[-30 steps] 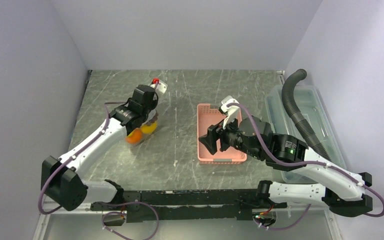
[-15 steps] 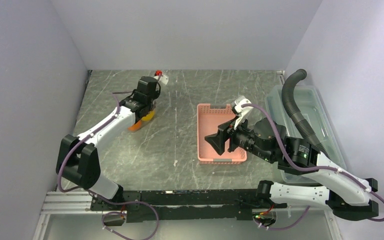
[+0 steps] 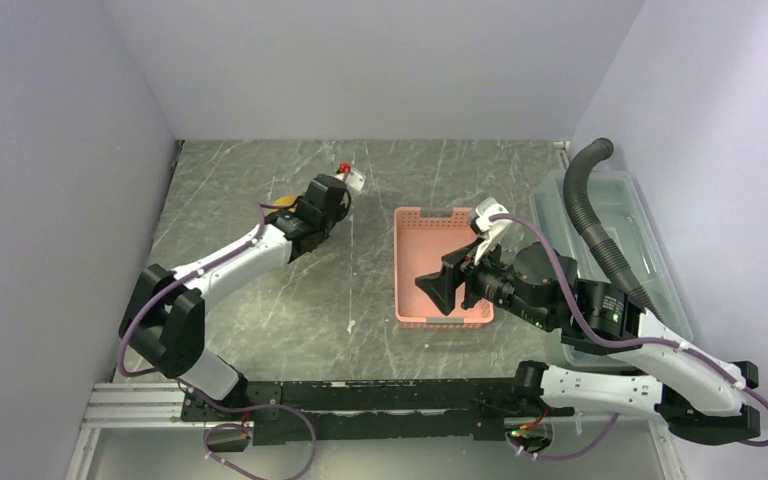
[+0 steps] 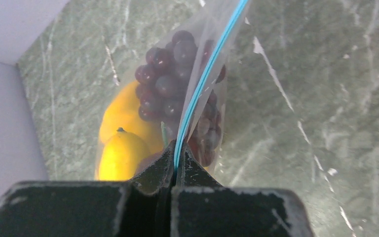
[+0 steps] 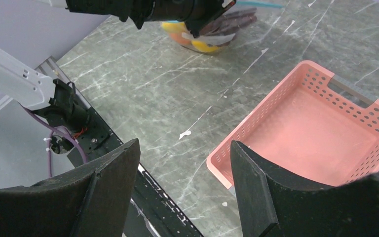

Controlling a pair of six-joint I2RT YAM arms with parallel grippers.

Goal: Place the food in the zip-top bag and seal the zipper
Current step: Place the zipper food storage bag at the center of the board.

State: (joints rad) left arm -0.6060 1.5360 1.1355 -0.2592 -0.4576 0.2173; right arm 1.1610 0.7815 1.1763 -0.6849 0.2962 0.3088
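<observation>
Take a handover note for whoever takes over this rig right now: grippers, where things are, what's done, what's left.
Left gripper: shut on the zipper at one end of the zip-top bag.
Right gripper: open, empty, hovering over the pink basket.
Done: grapes and yellow fruit are inside the bag; the basket holds no food.
Left: the blue strip looks pressed together ahead of the gripper, but a full seal cannot be confirmed. Probably check the zipper along its whole length.

A lab booth: blank walls (image 3: 360,70), stone-look table (image 3: 380,180).
</observation>
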